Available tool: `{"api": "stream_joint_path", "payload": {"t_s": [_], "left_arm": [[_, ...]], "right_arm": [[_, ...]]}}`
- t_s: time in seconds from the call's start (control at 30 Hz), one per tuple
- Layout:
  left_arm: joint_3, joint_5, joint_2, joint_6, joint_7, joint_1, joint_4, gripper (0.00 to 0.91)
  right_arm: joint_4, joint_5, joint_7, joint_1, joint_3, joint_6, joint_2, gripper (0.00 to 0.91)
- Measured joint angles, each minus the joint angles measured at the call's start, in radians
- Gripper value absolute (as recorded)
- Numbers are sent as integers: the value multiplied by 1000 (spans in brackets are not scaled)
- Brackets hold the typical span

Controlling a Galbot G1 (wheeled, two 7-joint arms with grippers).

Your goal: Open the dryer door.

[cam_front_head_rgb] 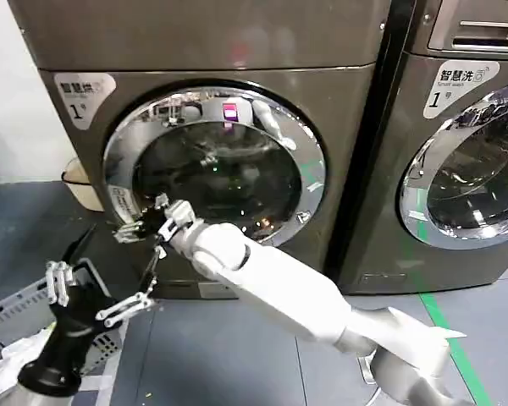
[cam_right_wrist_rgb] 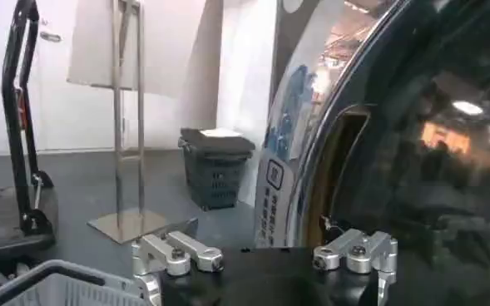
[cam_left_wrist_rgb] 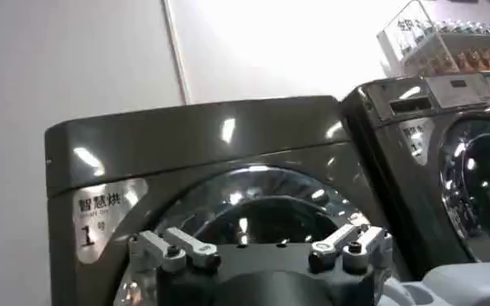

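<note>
the door (cam_front_head_rgb: 216, 165) is a round dark glass pane in a chrome ring, set in the front of the left dryer (cam_front_head_rgb: 195, 51), and looks shut. it likely swings stiffly on a hinge until a latch gives, and the chrome looks slippery, so the recess at its left edge (cam_right_wrist_rgb: 332, 179) seems the place to hook. the right gripper (cam_front_head_rgb: 144, 222) sits at that left rim, fingers spread. the left gripper (cam_front_head_rgb: 93, 296) hangs low over a basket (cam_front_head_rgb: 8, 317), also spread.
</note>
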Motion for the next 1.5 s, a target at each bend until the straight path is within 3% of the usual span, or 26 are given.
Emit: {"api": "stream_joint_path", "payload": {"t_s": [0.6,1.5], "left_arm": [[-14,0,1,-3,1,2,0,907],[-66,-17,7,-6,1,6,19,907]], "right_arm": [[-48,-10,-83,9,-1,6,14,907],[-66,-8,-224,22,5,60,-20,907]]}}
